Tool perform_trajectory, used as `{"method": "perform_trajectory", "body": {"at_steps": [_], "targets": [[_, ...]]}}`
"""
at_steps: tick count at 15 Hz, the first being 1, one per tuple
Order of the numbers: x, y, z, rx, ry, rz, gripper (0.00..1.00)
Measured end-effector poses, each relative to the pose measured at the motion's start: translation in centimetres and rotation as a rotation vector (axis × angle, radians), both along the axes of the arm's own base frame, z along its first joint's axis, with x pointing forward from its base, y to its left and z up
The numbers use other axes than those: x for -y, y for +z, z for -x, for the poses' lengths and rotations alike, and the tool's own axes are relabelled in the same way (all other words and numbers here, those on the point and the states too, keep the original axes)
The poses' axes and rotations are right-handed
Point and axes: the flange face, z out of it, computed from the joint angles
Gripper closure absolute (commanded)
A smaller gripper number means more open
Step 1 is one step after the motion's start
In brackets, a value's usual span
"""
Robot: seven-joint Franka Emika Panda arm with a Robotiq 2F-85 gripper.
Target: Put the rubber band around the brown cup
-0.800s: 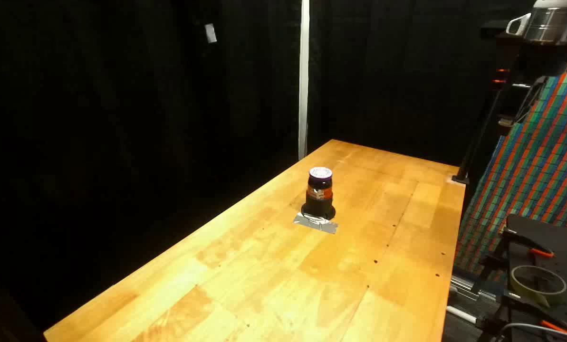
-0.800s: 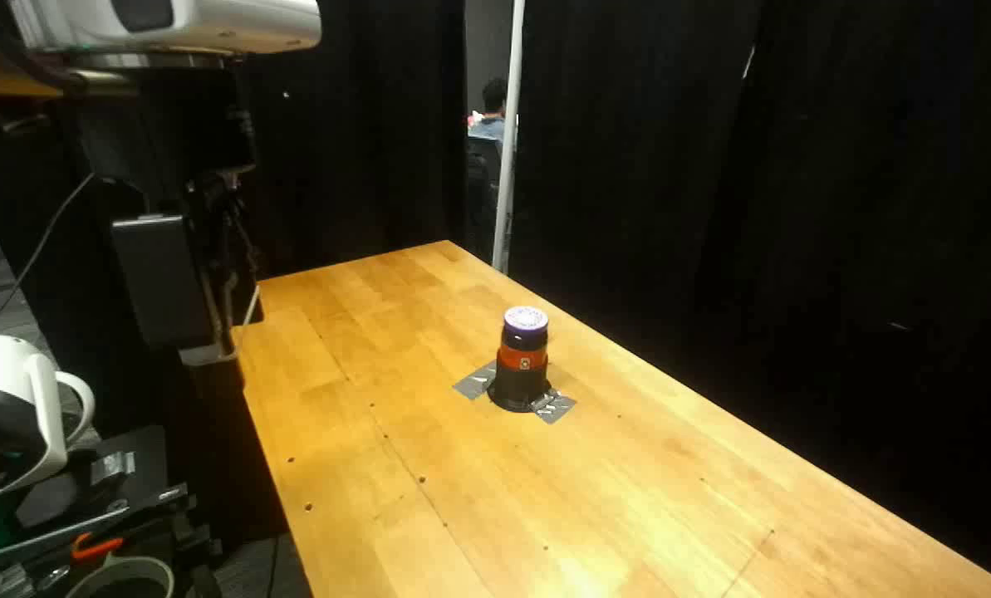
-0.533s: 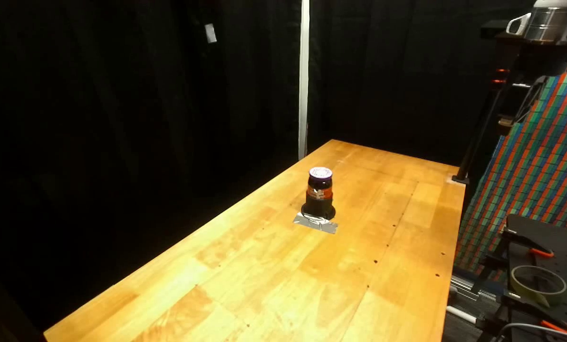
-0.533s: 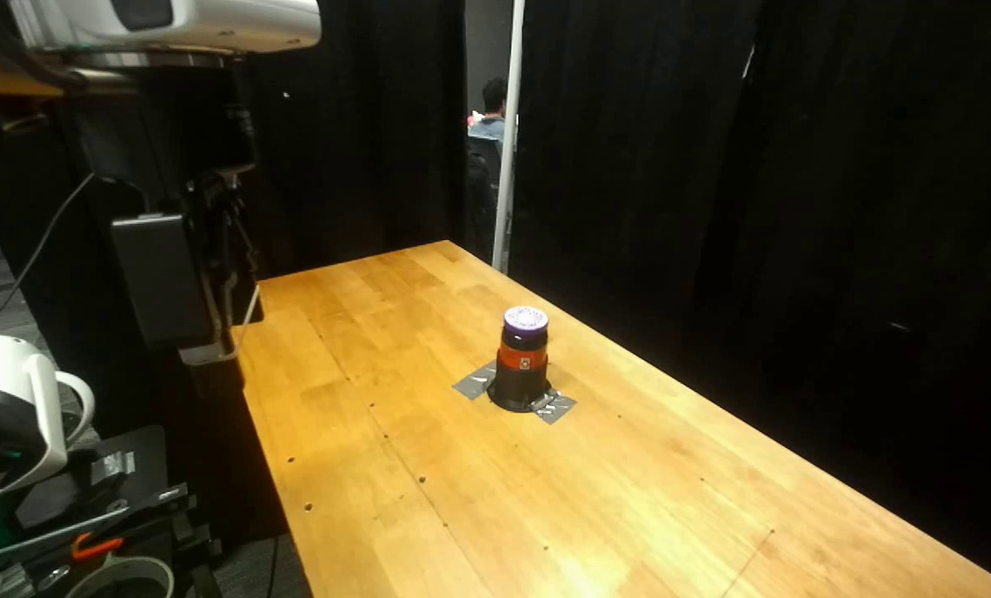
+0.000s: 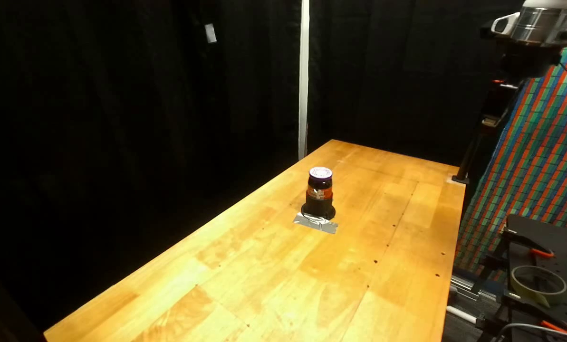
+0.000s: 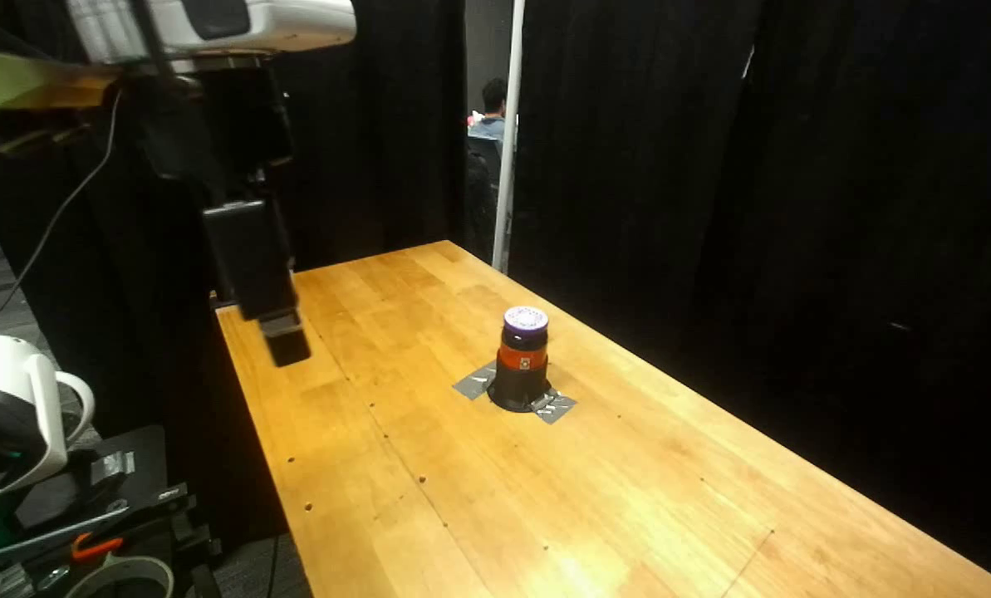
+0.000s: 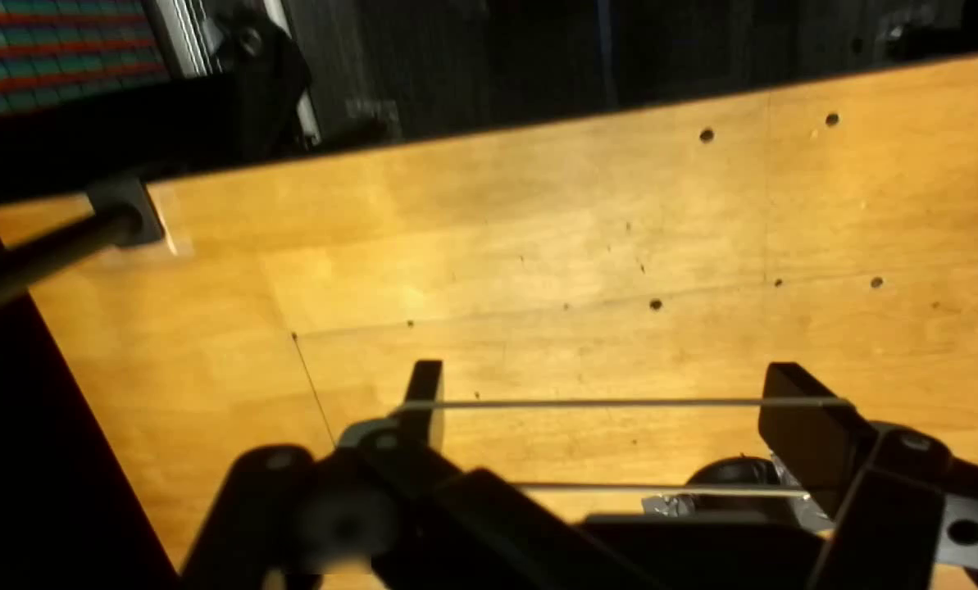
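The brown cup stands upright on the wooden table as a dark cylinder with an orange band and a pale top, in both exterior views point(image 5: 320, 194) point(image 6: 523, 378). Silver tape point(image 5: 314, 223) holds its base. In the wrist view part of its dark base point(image 7: 734, 472) shows, partly hidden by the gripper. My gripper point(image 7: 603, 385) is open, with the rubber band point(image 7: 603, 403) stretched around its fingers as two pale, nearly parallel strands. In an exterior view the gripper point(image 6: 283, 332) hangs tilted over the table's far-side edge, apart from the cup. The band is too thin to make out there.
The wooden table point(image 6: 628, 498) has several small holes. A dark pole point(image 7: 54, 250) rises from a base at a table corner. A side bench holds a tape roll point(image 5: 539, 282) and clamps. A white-handled appliance point(image 6: 13, 390) stands beside it.
The arm and gripper have moved inward over the table, rightward in one exterior picture and slightly leftward in another. The gripper now tilts. The cup has not moved.
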Motion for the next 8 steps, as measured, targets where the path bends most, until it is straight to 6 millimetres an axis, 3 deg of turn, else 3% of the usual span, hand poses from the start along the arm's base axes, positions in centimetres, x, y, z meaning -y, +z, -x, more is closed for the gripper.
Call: {"method": "perform_trajectory", "body": {"at_steps": [8], "targets": [[-0.6,-4.4,-12.2,0.022,0.287,-0.05,0.0]]}}
